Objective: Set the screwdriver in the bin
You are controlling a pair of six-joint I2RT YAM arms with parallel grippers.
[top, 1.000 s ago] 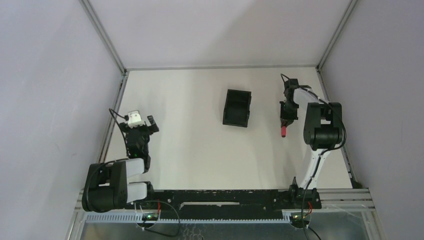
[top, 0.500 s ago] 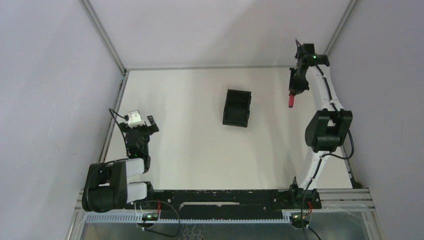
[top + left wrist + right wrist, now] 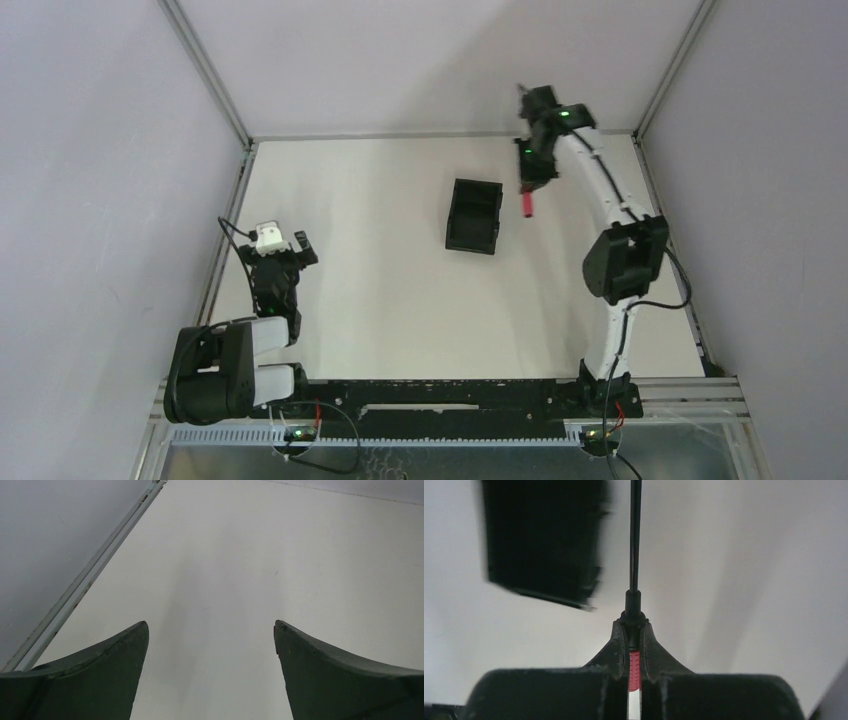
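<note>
My right gripper (image 3: 530,180) is shut on the screwdriver (image 3: 527,204) and holds it in the air just right of the bin (image 3: 474,215). The red handle hangs below the fingers in the top view. In the right wrist view the red handle (image 3: 634,670) sits between the shut fingers and the thin dark shaft (image 3: 635,535) points ahead. The black open-top bin (image 3: 544,540) shows blurred at upper left there, beside the shaft. My left gripper (image 3: 279,245) rests open and empty at the near left, far from the bin; its fingers (image 3: 100,675) frame bare table.
The white table is boxed in by grey walls with metal rails (image 3: 228,235) along the left, back and right edges. The right arm (image 3: 610,210) arches over the table's right side.
My right gripper has carried the screwdriver up from the right side of the table, toward the back, then left to just beside the bin. The left arm has not moved.
</note>
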